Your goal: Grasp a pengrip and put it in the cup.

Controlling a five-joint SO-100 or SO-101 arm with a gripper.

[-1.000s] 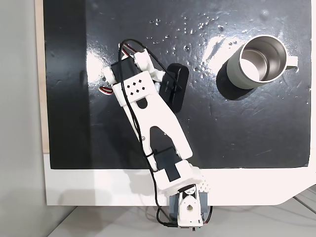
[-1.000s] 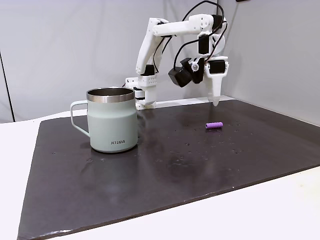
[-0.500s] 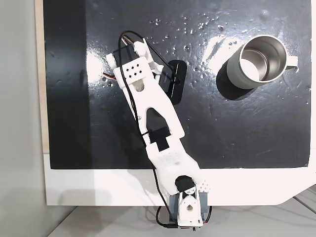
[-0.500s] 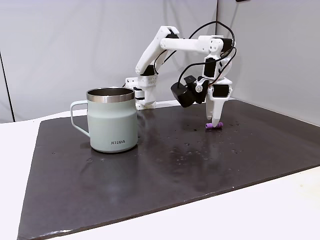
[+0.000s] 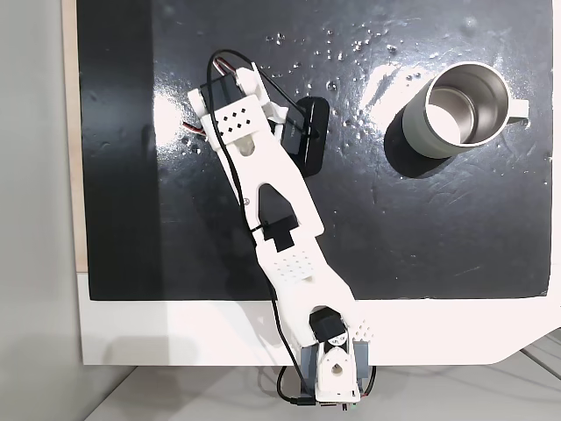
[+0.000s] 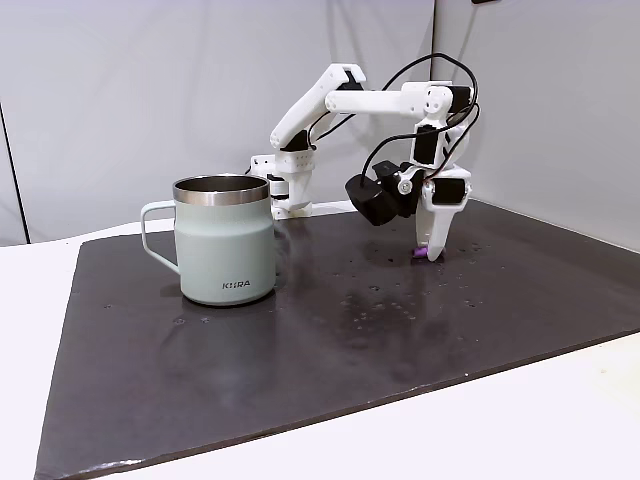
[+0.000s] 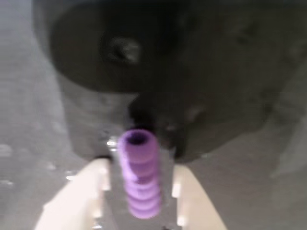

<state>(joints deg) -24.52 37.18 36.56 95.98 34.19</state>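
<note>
From the fixed camera above, the white printed arm [image 5: 263, 184] reaches about as far up the black mat [image 5: 456, 219] as a second ago, its wrist covering the spot it works over. The grey-green steel mug with shiny inside [image 5: 456, 110] stands well apart to the right, handle pointing right, nothing inside.

From the side fixed camera, the gripper [image 6: 432, 252] has dropped from hovering height a second ago to the mat, tips planted at the tiny light-purple ribbed cylinder, the pengrip [image 6: 421, 255], of which a sliver peeks out at the left of the fingers. The mug sits near the left, far from the grasp point. That descent suggests the grasp is about to be made; lifting and carrying remain.

In the wrist view, the pengrip [image 7: 139, 172] lies lengthwise between two cream fingers [image 7: 84, 196], hollow end pointing away, ribs plain, soft-looking. The jaws stand partly open, a narrow gap visible on each side, so they straddle it and do not seem to squeeze it yet.
</note>
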